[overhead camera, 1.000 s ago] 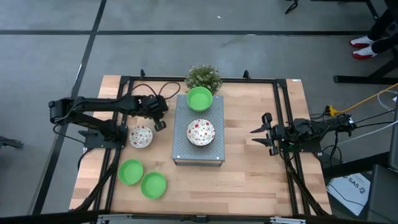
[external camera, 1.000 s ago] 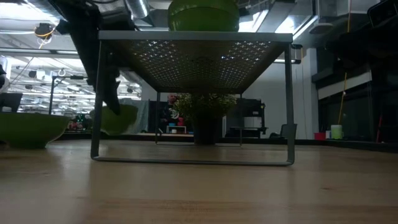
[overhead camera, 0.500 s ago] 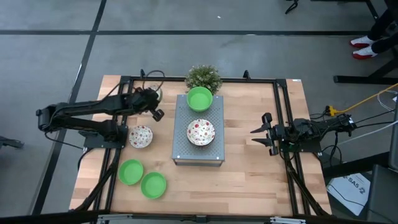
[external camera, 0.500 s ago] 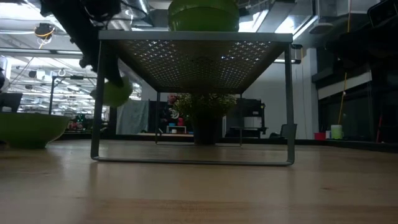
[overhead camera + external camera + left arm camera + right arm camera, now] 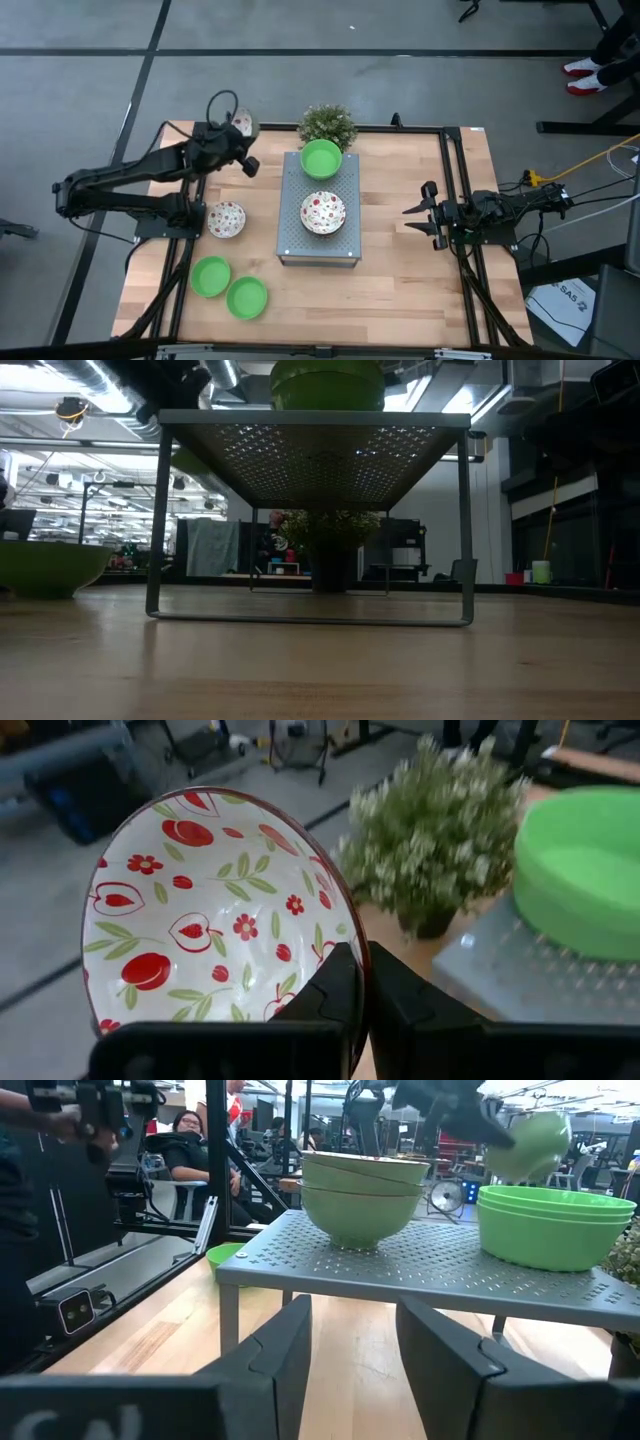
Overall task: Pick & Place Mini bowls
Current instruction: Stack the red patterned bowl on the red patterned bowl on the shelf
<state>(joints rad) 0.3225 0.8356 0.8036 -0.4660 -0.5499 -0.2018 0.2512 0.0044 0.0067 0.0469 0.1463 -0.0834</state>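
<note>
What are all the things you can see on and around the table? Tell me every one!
Patterned bowl in the air: one, white with red and green pattern, pinched by the rim at the table's far left corner.
Patterned bowl on rack: one stack, white and red, nearer half of the rack.
Patterned bowl on table: one, white and red, left of the rack.
Green bowls on rack: one stack, bright green, far half.
Green bowls on table: two, bright green, near left corner.
Rack: one, grey, perforated, table centre.
Plant: one, green, behind the rack.
Table: one, light wood.
Left gripper: shut on the bowl.
Right gripper: open, empty, right side.
</note>
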